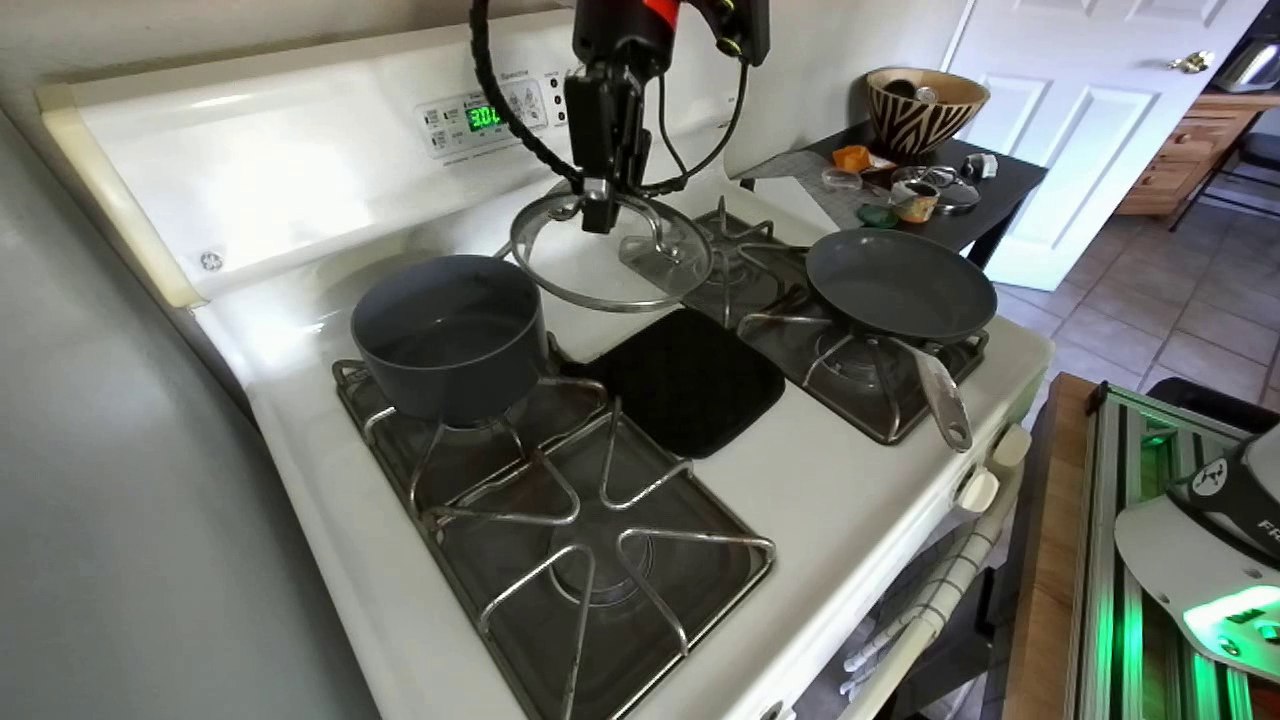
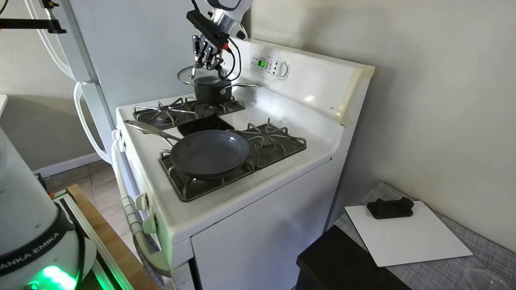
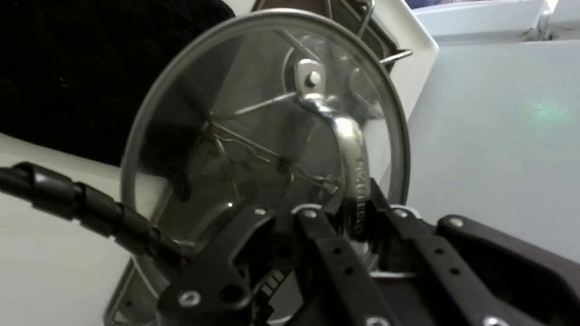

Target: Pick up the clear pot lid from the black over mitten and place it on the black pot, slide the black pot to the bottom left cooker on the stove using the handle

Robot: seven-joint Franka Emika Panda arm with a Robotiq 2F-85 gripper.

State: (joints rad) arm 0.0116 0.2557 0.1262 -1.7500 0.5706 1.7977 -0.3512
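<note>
Tool (image 3: 357,209) clenched on the lid (image 3: 258,145), above the worktop (image 1: 820,470)

Fingers (image 3: 379,206) pinch the lid handle (image 3: 349,131), one on each side. The clear lid hangs in the air; whether it is level cannot be told. In the wrist view the lid handle runs from one o'clock on the glass round to the tool at four o'clock.

Dark grey, the pot (image 1: 450,350) stands upright on a grate (image 1: 427,466), at eight o'clock from the lid in an exterior view, its inside showing. In an exterior view the lid overlaps the pot's rim along the line of sight, and the pot handle (image 2: 246,85) points to three o'clock; whether lid and pot touch cannot be told. The front burner (image 1: 600,560) lies at five o'clock from the pot.

Black and flat, the mitt (image 1: 690,385) lies on the worktop at five o'clock from the lid and apart from it. Seen from the wrist, it is at ten o'clock, and grate wires show through the lid's glass.

The grey pan (image 1: 900,285) sits at three o'clock from the lid, the pan handle (image 1: 940,400) pointing to five o'clock. In an exterior view a white board (image 2: 419,245) lies at four o'clock from the pan, a black block (image 2: 390,208) resting on it.
</note>
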